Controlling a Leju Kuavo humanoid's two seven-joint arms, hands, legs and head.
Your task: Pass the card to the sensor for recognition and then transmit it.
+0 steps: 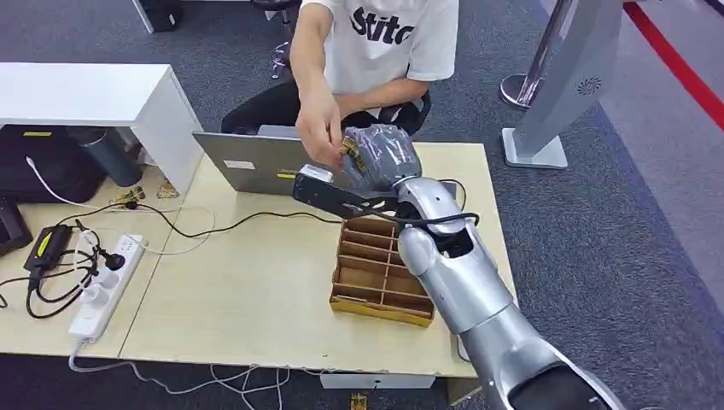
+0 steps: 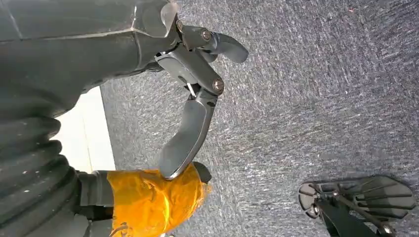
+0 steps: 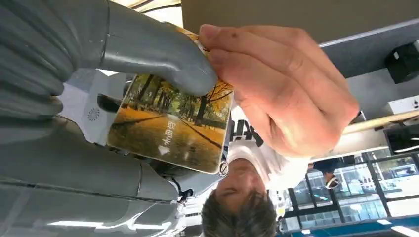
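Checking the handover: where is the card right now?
The card is in the right hand, above the table's far edge by the laptop, with a person's hand gripping it too.

The left hand (image 2: 192, 98) hangs over grey carpet (image 2: 321, 98) with nothing in it, fingers apart (one fingertip wrapped in orange tape (image 2: 153, 200)), beside a white surface (image 2: 86, 138).
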